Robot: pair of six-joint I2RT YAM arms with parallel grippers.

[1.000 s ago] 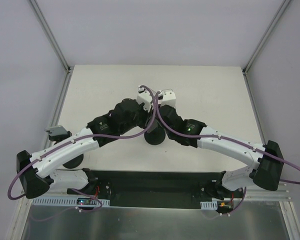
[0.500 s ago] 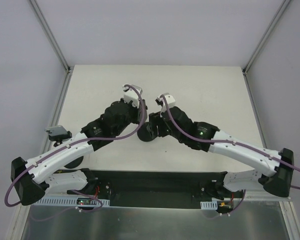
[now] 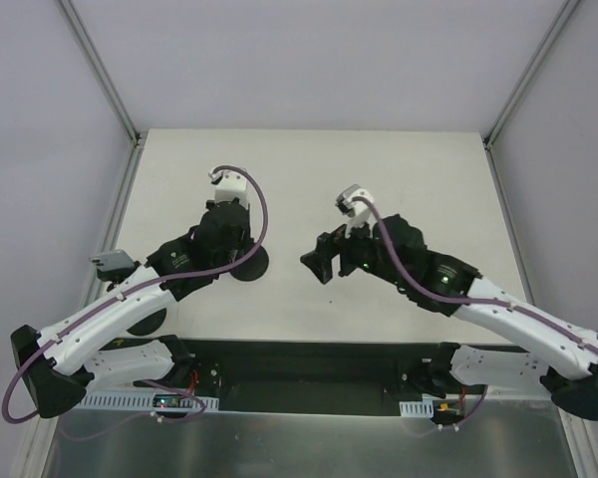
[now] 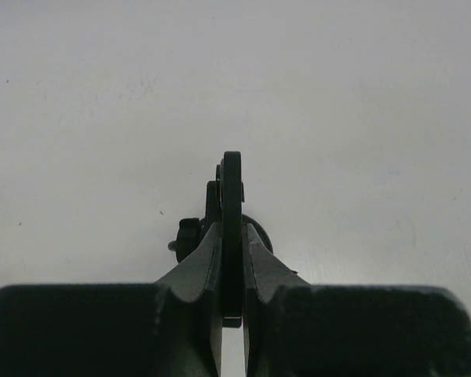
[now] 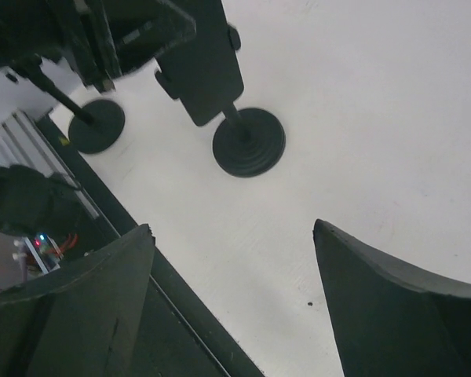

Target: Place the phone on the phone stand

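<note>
Our left claw [image 4: 232,236] is clamped on the phone [image 5: 206,75], both fingers pressing its flat faces. In the left wrist view the phone shows only as a thin black edge between them. We judge the grip is there to steady the phone while it settles into the phone stand [image 5: 249,151], because a slab that thin would tip if let go too soon. In the right wrist view the phone is upright at the top of the stand's short stem, directly above the round base. A small knob sticks out at its side. We cannot tell whether it is fully seated in the holder, since the back of the holder is hidden. From overhead the left wrist covers the phone, and only the stand's base shows beside it.

Our right claw [image 5: 231,229] has its fingers spread wide with nothing between them. It hangs above the bare table [image 3: 419,189], well apart from the stand. We judge it is backing off only for a moment and will come back to the stand to work with the left.

We count one phone and two stands. The one in use is near the middle of the table. The second stand [image 3: 113,262] has a grey top, sits at the left edge and holds nothing. There are two arms with one claw each.
</note>
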